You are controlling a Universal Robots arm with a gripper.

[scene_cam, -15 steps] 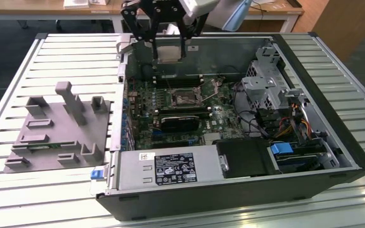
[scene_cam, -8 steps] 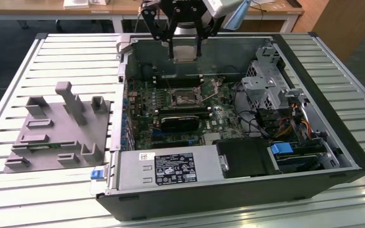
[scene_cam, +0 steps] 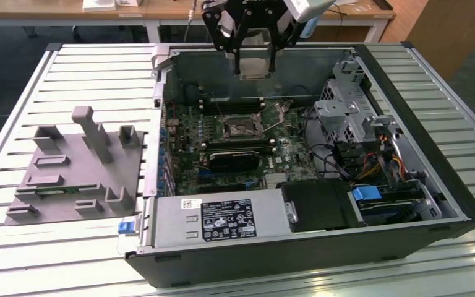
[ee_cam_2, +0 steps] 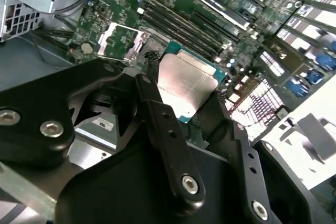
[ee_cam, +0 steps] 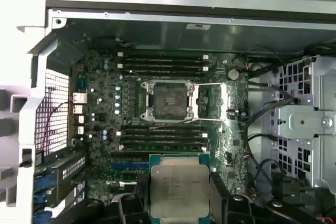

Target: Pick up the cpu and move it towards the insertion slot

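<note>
1. End effector (scene_cam: 252,68) closed on cpu (ee_cam_2: 184,85), raised over the case's far edge, above the motherboard (ee_cam: 105,129).
2. Cpu held between the fingers (ee_cam_2: 168,135), off the board, silvery top visible in both wrist views.
3. Slot (ee_cam: 169,99) open, dark centre bare, mid-board between memory slots (ee_cam: 163,61), apart from cpu.

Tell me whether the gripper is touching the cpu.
Touching. In the second wrist view the gripper has its black fingers pressed against opposite edges of the cpu, holding it above the motherboard.
</note>
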